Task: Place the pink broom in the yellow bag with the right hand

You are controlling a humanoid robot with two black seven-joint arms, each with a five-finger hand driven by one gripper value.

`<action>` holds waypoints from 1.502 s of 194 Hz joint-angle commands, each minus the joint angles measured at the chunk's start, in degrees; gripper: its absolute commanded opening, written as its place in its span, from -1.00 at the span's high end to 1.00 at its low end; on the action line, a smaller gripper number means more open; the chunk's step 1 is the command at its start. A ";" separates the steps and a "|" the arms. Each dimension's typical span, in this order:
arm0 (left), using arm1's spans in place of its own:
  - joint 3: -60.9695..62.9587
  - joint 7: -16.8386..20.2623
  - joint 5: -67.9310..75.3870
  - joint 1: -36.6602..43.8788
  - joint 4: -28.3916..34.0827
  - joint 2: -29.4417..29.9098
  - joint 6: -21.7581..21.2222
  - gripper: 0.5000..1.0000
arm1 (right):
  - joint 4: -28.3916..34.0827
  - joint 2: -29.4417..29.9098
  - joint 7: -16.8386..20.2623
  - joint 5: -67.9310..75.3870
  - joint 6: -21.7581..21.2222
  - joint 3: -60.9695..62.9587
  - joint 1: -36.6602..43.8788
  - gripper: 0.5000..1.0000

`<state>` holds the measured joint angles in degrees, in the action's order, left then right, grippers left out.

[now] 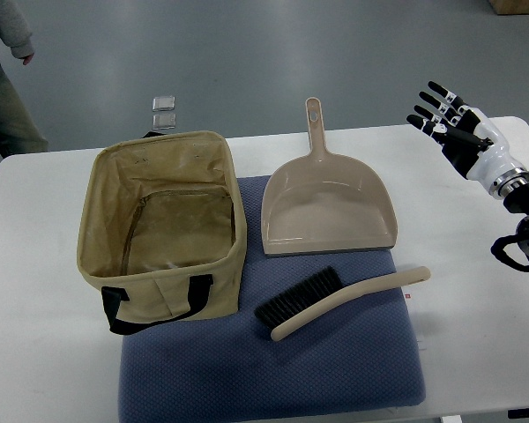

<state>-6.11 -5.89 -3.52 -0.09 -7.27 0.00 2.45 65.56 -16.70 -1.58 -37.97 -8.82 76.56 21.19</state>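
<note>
You can see the robot's right hand (454,123) up near the far right corner of the white surface (35,352). Its black-tipped fingers (439,89) are spread out and hold nothing. The small brush with a pale pink handle and black bristles (335,297) lies flat on the blue padded mat (273,370), well apart from that hand. Its bristles point toward the open yellow cloth bag with black straps (163,229), which sits on the left side, partly on the mat. Just behind the brush rests the pale pink plastic dustpan (328,207), its handle pointing away from you. A person's sleeve (9,26) shows at the top left corner.
</note>
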 commanded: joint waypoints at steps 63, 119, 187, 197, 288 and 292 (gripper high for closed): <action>-0.30 0.00 -0.09 0.44 0.24 0.00 -0.08 -1.00 | -0.52 0.09 0.17 0.09 -0.32 0.00 0.69 -0.71; -0.13 0.00 -0.09 0.44 0.42 0.00 -0.08 -1.00 | -1.32 0.09 -0.18 0.18 -0.76 0.00 0.87 -0.71; -0.04 0.00 -0.09 0.44 0.42 0.00 0.01 -1.00 | -1.49 0.26 -0.26 0.44 -0.05 0.00 1.13 -0.70; -0.04 0.00 -0.09 0.44 0.42 0.00 0.01 -1.00 | -1.49 0.26 -0.26 0.44 -0.05 0.00 1.05 -0.70; -0.04 0.00 -0.09 0.44 0.42 0.00 -0.08 -1.00 | -1.67 0.44 -1.50 0.44 -0.67 -0.09 0.69 -0.71; -0.04 0.00 -0.09 0.44 0.42 0.00 0.01 -1.00 | -1.67 0.35 -1.50 0.44 -0.67 0.00 0.61 -0.71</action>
<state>-6.15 -5.89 -3.60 0.34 -6.85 0.00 2.39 63.90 -16.27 -3.03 -37.45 -9.41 76.42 21.85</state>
